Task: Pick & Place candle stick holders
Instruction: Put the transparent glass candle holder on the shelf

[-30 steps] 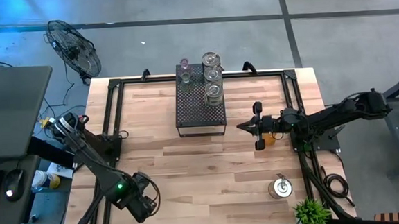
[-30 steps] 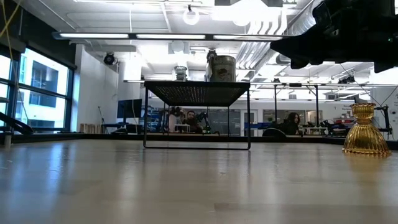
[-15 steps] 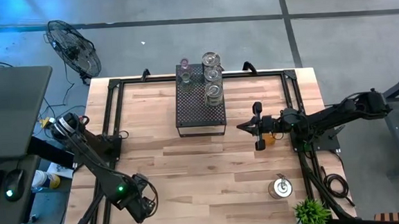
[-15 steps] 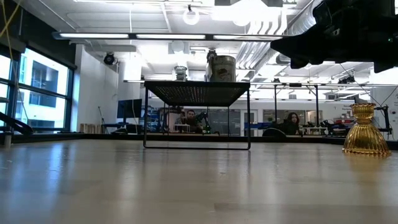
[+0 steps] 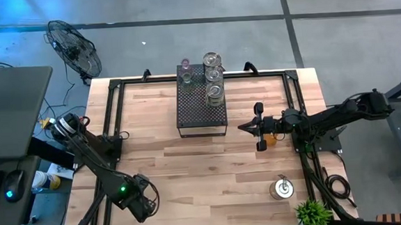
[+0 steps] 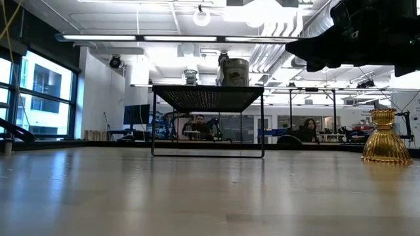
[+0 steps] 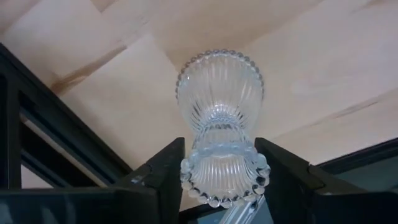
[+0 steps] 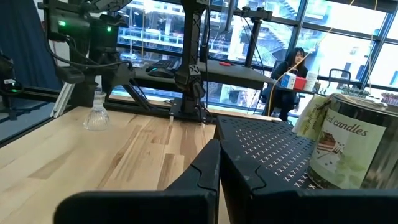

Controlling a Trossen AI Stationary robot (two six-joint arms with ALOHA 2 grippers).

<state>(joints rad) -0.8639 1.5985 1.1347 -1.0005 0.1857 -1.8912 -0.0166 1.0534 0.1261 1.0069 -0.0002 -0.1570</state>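
One ribbed, beaded clear-glass holder [image 7: 221, 143] between gripper [image 7: 219, 171] fingers.

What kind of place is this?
Probably a robotics lab in an open-plan office: two robot arms at a wooden table, people at desks behind, and exposed ducts and strip lights overhead.

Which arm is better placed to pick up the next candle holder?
Left. The left gripper sits around the clear glass holder, which stands on the table. The right gripper hangs shut and empty above the table, beside the amber holder.
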